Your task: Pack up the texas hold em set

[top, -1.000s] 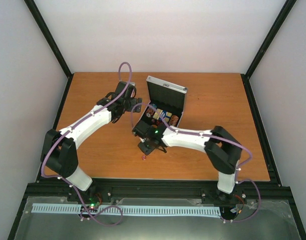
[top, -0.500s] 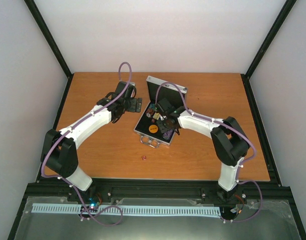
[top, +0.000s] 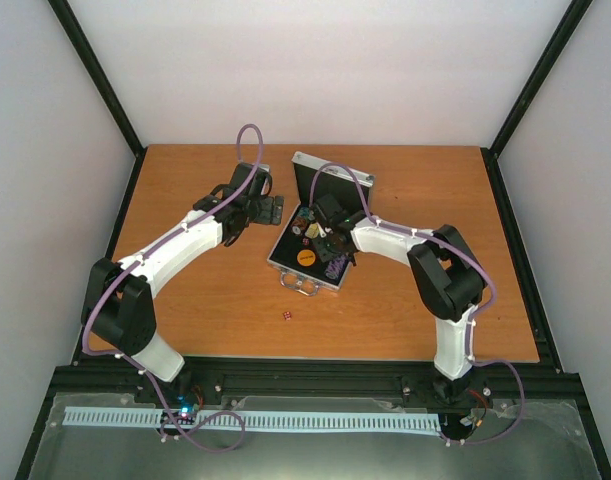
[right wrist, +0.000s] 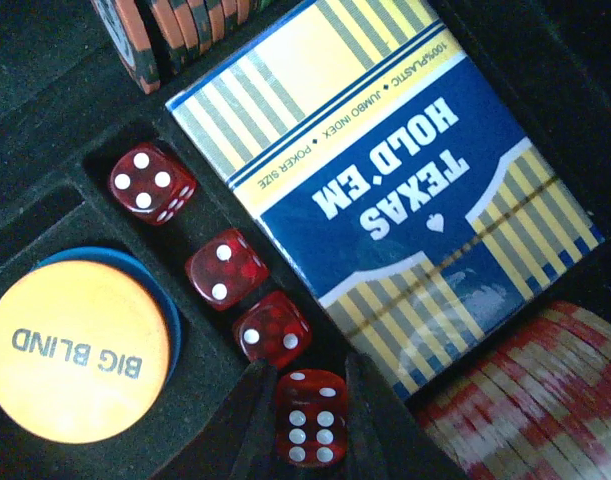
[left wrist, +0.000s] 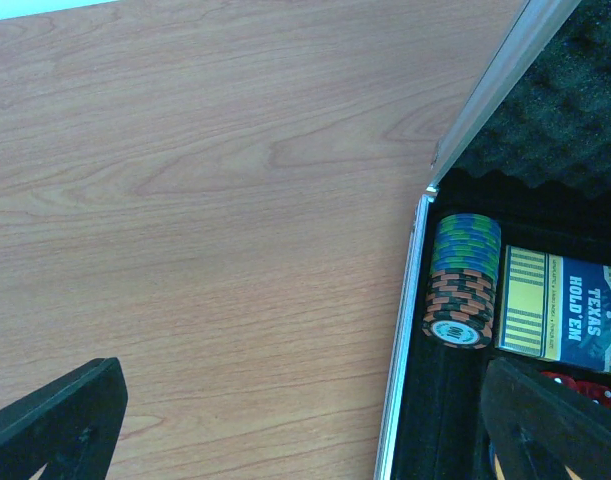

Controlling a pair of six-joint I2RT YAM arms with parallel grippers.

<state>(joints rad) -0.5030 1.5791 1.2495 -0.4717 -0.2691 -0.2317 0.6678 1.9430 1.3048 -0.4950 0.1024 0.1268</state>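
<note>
Top external: case (top: 335,182) open mid-table (top: 185,290). Into it reaches the right gripper (top: 323,238), wrist pitched down; left gripper (top: 269,209) hovers at case's 9 o'clock. One loose die (top: 287,316) lies at case's 6 o'clock, likely the next pickup.

Left wrist: jaws spread wide, empty. The chip stack (left wrist: 463,285) and card deck (left wrist: 563,318) are seated.

Right wrist: fingertips (right wrist: 257,420) flank fourth die (right wrist: 311,415) in its slot, 4 o'clock of orange disc (right wrist: 77,350). Pinched or let go, cannot tell. Step in hand: stowing dice.

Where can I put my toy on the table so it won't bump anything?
Bare wood lies right of the case, up to the table edge behind the right arm, and in the far left corner. The front middle is free except one loose die. Inside the case it's crowded: chips, card deck and the right claw pinching a red die.
</note>
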